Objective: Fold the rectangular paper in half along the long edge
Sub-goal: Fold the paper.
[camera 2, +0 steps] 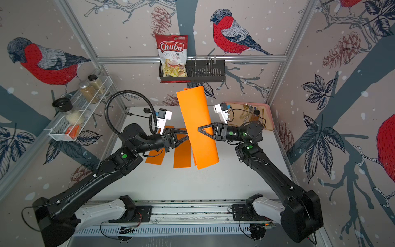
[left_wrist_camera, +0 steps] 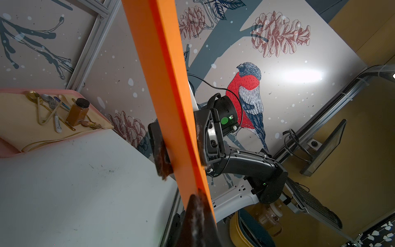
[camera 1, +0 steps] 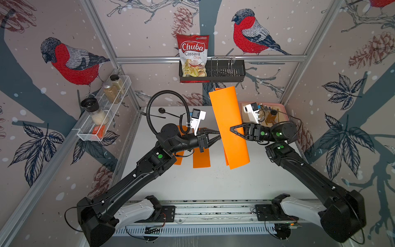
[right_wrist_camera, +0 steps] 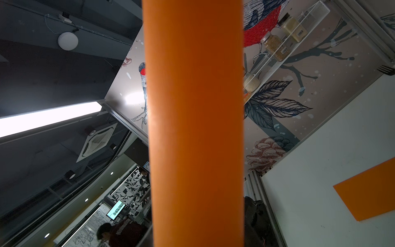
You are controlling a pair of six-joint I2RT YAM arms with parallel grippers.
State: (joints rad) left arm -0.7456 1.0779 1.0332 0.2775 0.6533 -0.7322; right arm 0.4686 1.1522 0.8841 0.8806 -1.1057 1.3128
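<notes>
- The orange paper [camera 1: 228, 124] hung in the air at the centre of both top views [camera 2: 196, 119]. It was clear of the white table [camera 1: 203, 184] and bent over on itself along its length. It stood tilted, with its upper end toward the top middle of the frame.
- The left gripper [camera 1: 218, 135] reached in from the left of the frame, its fingers clenched on the sheet's left edge. In the left wrist view its fingertips [left_wrist_camera: 192, 216] pinched that edge at the bottom of the frame.
- The right gripper [camera 1: 232, 129] reached in from the right of the frame, one finger on each side of the paper's rounded bend. Its fingers [left_wrist_camera: 161, 154] lay close against the sheet, but whether they squeezed it could not be told.
- Two more orange sheets [camera 1: 202, 158] lay flat on the table, left of centre, partly under the left gripper.
</notes>
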